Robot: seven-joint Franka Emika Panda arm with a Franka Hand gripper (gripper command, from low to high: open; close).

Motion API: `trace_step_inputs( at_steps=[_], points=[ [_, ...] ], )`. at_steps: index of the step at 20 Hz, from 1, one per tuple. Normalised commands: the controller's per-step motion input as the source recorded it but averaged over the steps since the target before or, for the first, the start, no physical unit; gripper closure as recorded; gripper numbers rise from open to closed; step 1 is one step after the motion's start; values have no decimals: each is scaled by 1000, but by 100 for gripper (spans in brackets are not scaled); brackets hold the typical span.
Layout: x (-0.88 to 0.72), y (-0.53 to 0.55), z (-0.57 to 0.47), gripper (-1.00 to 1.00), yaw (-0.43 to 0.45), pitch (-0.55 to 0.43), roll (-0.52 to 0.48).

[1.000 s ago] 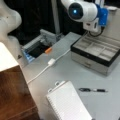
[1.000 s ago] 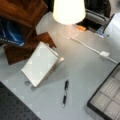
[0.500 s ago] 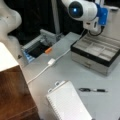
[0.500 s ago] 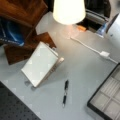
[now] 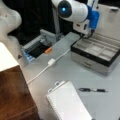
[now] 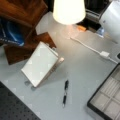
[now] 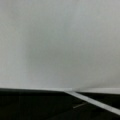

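**Arm high over the compartment box**

Whether the gripper's jaws are apart or together I cannot tell. The arm's wrist [image 5: 86, 21] hangs above the compartment box [image 5: 96, 55]; below it, well apart, lie the pen [image 5: 93, 90] and notebook [image 5: 67, 103].

Soft blur throughout, glaring lamp [image 6: 68, 11].

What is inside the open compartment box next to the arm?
In both front views the box shows only bare divided compartments. The arm hangs over its far corner and covers that part. The gripper shows in one front view. A pen lies on the table outside it.
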Motion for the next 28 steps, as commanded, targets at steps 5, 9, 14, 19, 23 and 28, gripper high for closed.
trace_step_inputs(
  at_steps=[5, 9, 14, 19, 23, 28],
  points=[
    [107, -390, 209, -100, 137, 91, -479],
    [156, -437, 226, -100, 144, 76, -529],
    [175, -502, 192, -100, 154, 52, -520],
    [209, -447, 124, -100, 42, 23, -448],
    [222, -392, 82, -100, -5, 45, -473],
    [196, -361, 125, -100, 95, 58, -560]
  ],
)
